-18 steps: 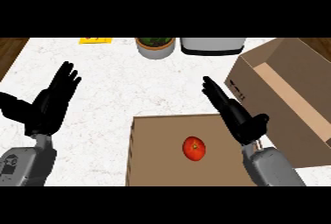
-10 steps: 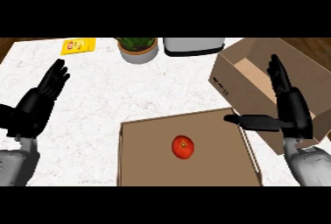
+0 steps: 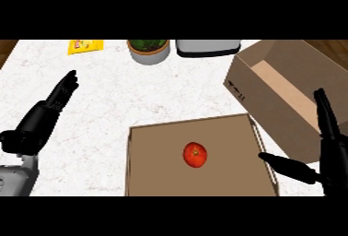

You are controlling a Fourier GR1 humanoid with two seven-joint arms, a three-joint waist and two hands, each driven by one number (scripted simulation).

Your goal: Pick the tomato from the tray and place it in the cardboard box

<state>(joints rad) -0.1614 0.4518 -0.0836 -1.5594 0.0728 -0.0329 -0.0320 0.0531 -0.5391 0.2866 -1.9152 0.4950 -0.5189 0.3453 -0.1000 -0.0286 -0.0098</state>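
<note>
The tomato [image 3: 195, 154] lies mid-tray [image 3: 163, 179], just left of the right hand [image 3: 331, 156], whose fingers are straight, thumb spread toward it, holding nothing. It looks light, smooth, round and soft: likely to roll or bruise, so best cupped round its widest part. The box [image 3: 272, 87] stands ahead of that hand. The left hand [image 3: 44, 120] rests open over the white speckled surface [image 3: 102, 92].

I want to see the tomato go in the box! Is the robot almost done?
Not yet. Nothing looks done: the tomato lies on the tray, untouched. The right hand is open beside the tray's right edge, thumb pointing toward the tomato, holding nothing. The left hand rests open at the left. Grasping, lifting and placing it in the cardboard box are all left.
</note>
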